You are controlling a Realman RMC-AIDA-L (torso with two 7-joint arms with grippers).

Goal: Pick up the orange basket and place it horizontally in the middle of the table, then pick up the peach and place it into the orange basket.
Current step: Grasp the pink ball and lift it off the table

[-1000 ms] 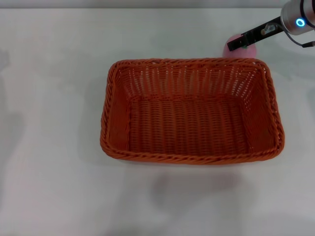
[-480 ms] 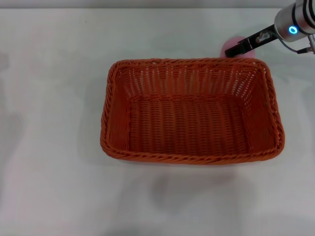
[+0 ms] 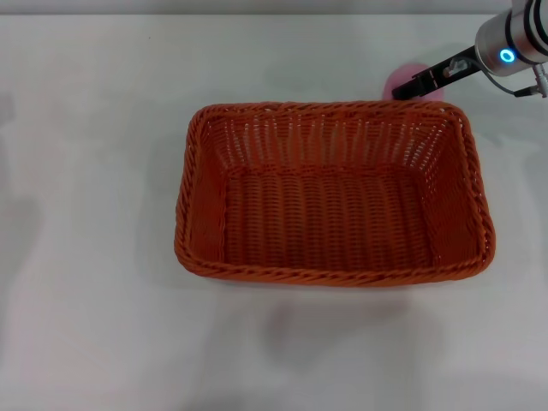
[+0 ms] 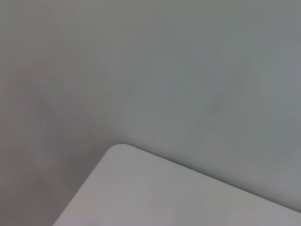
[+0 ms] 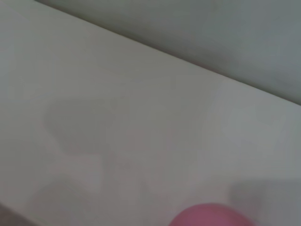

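Observation:
The orange basket lies with its long side across the middle of the white table, open side up and with nothing in it. The pink peach rests on the table just behind the basket's far right corner; it also shows in the right wrist view as the peach. My right gripper reaches in from the far right and hangs right over the peach, its dark tip crossing the fruit. The left gripper is out of view.
The table's far edge runs close behind the peach. The left wrist view shows only a rounded table corner against a grey floor.
The right wrist has come down a little and the gripper's tip has dipped slightly over the peach. The basket stays in place; the peach has shifted slightly to the left.

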